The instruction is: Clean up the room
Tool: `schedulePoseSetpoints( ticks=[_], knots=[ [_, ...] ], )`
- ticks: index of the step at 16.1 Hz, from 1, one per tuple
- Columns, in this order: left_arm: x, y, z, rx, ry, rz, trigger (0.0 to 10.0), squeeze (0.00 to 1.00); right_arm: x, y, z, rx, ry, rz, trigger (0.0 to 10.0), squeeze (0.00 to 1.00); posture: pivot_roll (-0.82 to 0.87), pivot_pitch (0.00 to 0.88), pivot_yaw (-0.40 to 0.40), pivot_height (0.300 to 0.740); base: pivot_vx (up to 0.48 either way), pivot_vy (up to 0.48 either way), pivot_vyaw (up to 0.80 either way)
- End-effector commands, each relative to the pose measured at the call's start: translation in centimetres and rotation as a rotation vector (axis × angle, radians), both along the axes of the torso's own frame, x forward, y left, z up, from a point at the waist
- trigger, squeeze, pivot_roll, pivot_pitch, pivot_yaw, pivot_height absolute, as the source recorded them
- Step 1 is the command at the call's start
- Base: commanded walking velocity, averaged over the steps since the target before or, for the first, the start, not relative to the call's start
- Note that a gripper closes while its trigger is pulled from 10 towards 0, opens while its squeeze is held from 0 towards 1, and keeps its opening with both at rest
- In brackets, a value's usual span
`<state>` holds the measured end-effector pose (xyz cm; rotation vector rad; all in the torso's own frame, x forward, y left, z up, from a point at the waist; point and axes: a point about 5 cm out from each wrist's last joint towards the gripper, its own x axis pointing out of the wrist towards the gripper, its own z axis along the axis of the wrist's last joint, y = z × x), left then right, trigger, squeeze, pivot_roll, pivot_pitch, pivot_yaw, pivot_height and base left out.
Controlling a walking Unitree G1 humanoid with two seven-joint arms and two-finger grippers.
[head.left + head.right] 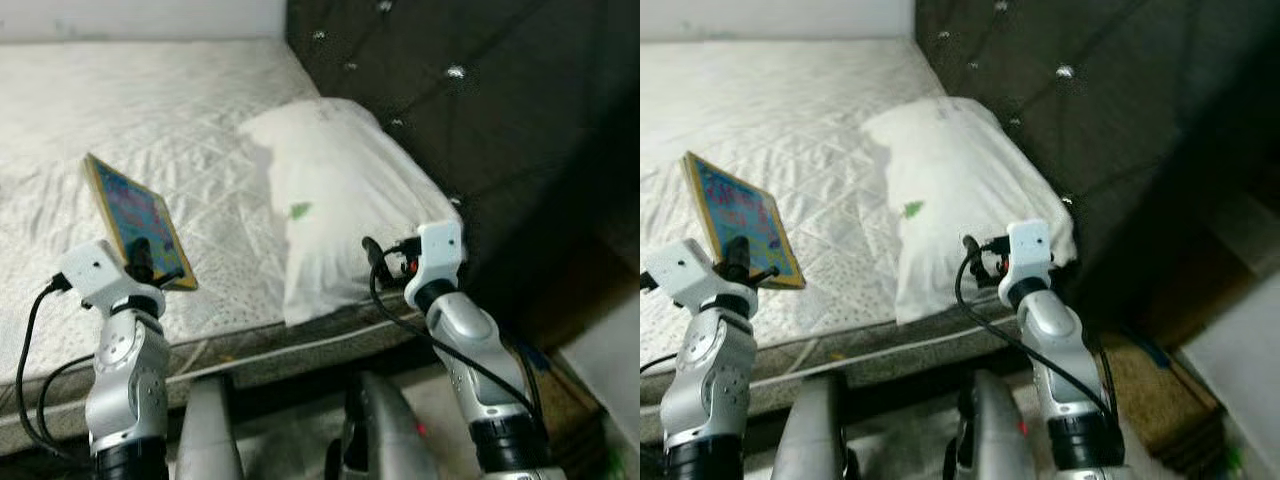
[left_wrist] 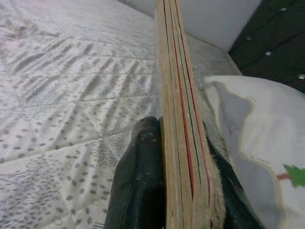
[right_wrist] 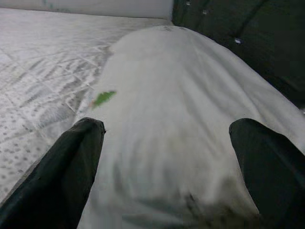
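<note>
Left claw (image 1: 150,262) is closed on the lower edge of a book (image 1: 137,219), holding it tilted above the bed (image 1: 180,110), near the bed's front edge and toward its left side. Seen from the head, the book's colourful cover faces up and toward the robot. A white pillow (image 1: 335,200) lies at the head end of the bed, against the dark tufted headboard (image 1: 470,110), its near end reaching the front edge. Right claw (image 1: 980,262) sits at that near end of the pillow.

Along the left wrist, the book (image 2: 178,119) runs edge-on between the two black fingers (image 2: 138,181), which press on its two faces. It looks like a thin stack of stiff board pages, so probably light and rigid; held by one edge it may swing or slip, so a grip deeper onto the cover would be safer.

Along the right wrist, the fingers (image 3: 71,162) stand wide apart on either side of the pillow (image 3: 176,124), holding nothing. The pillow looks soft and light and will sag and fold if lifted; the short near end or a corner, pinched with plenty of cloth, seems the best place to take hold.
</note>
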<state>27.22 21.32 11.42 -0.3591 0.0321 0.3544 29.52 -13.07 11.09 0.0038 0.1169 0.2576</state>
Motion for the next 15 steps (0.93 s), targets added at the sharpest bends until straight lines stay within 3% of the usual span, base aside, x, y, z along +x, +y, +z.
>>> schedulePoseSetpoints(
  ticks=[1,5,10,13,15],
  knots=[
    [0.7,-0.3,1.4,0.017,-0.059,-0.008,10.0,0.0,0.1,-0.4,0.1,-0.002,0.004,-0.014,10.0,0.0,-0.03,0.046,-0.084,0.573,0.0,0.0,0.0],
    [2.0,0.3,1.3,-0.004,-0.057,0.008,10.0,0.0,0.0,-0.3,0.2,-0.009,0.007,0.004,10.0,0.0,-0.05,0.047,-0.079,0.573,0.0,0.0,0.0],
    [5.3,0.3,0.5,-0.13,-0.014,-0.071,10.0,0.0,-1.6,-1.7,1.3,-0.013,-0.001,0.018,10.0,0.0,-0.13,0.087,-0.09,0.569,0.0,0.0,0.0],
    [6.7,-2.3,-0.9,-0.213,0.064,-0.232,10.0,0.0,-2.8,-2.8,2.1,-0.029,-0.005,0.018,10.0,0.0,-0.18,0.116,-0.1,0.529,0.0,0.0,0.0],
    [7.0,-3.1,-1.2,-0.222,0.074,-0.267,10.0,0.0,-3.2,-3.1,2.2,-0.04,-0.001,0.021,10.0,0.0,-0.19,0.121,-0.107,0.511,0.0,0.0,0.0]
  ],
)
